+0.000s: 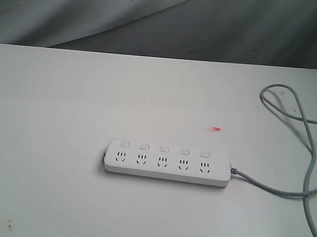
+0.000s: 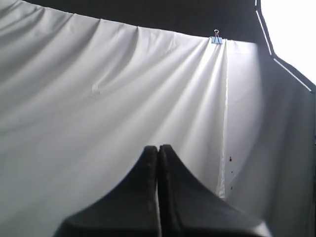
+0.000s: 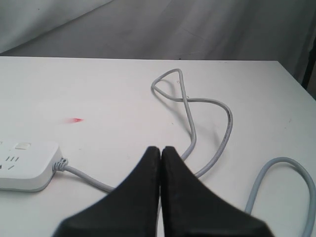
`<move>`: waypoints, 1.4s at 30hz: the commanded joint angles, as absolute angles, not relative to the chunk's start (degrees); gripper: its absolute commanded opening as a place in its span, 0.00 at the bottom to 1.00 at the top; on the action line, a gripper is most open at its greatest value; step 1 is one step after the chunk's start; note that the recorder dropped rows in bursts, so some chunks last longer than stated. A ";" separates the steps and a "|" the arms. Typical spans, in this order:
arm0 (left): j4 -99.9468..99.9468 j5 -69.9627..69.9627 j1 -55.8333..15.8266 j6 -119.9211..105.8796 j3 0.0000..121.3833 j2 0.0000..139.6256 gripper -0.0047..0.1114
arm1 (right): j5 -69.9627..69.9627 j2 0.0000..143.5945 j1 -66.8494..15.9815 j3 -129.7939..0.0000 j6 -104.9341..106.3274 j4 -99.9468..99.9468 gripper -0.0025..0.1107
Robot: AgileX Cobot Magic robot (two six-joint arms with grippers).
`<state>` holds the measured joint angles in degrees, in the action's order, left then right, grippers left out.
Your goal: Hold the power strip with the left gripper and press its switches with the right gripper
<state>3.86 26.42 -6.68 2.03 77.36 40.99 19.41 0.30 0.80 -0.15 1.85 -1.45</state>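
Note:
The white power strip (image 1: 167, 162) lies flat on the white table, its row of switches (image 1: 164, 149) on the far side of the sockets. Its grey cord (image 1: 295, 141) leaves the right end and loops toward the back right. Neither arm shows in the exterior view. In the left wrist view my left gripper (image 2: 158, 148) is shut, empty, and faces a hanging white cloth; the strip is out of that view. My right gripper (image 3: 160, 149) is shut and empty above the cord (image 3: 207, 106), with the strip's cord end (image 3: 27, 165) off to one side.
A small red mark (image 1: 217, 129) lies on the table behind the strip. A grey-white cloth backdrop (image 1: 156, 18) hangs beyond the table's far edge. A blue binder clip (image 2: 216, 38) pins the cloth in the left wrist view.

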 commanded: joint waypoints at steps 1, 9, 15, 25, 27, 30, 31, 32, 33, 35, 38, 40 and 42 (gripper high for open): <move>2.13 27.66 -6.81 2.79 72.62 37.91 0.05 | 19.16 0.00 1.26 0.00 2.34 -1.83 0.02; -2.51 21.87 -6.81 2.79 49.70 25.77 0.05 | 19.16 0.00 1.26 0.00 2.34 -1.83 0.02; -2.51 21.64 -6.81 2.79 34.88 18.06 0.05 | 19.16 0.00 1.26 0.00 2.34 -1.83 0.02; -2.93 21.26 -6.81 2.54 18.64 7.23 0.05 | 19.16 0.00 1.26 0.00 2.34 -2.13 0.02; -3.85 21.26 -6.81 2.54 16.56 5.09 0.05 | 19.16 0.00 1.26 0.00 2.34 -2.13 0.02; -5.56 21.04 -6.81 2.46 12.94 1.80 0.05 | 19.16 0.00 1.26 0.00 2.34 -2.13 0.02; -5.56 20.69 -6.81 2.46 11.69 0.61 0.05 | 19.16 0.00 1.26 0.00 2.34 -2.13 0.02; -6.46 20.10 -6.81 2.46 10.57 0.00 0.05 | 19.16 0.00 1.26 0.00 2.34 -2.13 0.02; -7.17 19.52 -6.81 2.46 9.72 0.00 0.05 | 19.16 0.00 1.26 0.00 2.34 -2.13 0.02; -7.72 18.67 -6.81 2.46 8.08 0.00 0.05 | 19.16 0.00 1.26 0.00 2.34 -2.13 0.02; -6.77 18.38 -6.81 2.82 6.45 0.00 0.05 | 19.16 0.00 1.26 0.00 2.34 -2.13 0.02; -6.65 17.80 -6.81 2.82 5.31 0.00 0.05 | 19.16 0.00 1.26 0.00 2.34 -2.13 0.02; -6.54 17.80 -6.81 2.82 4.05 0.00 0.05 | 19.16 0.00 1.26 0.00 2.34 -2.13 0.02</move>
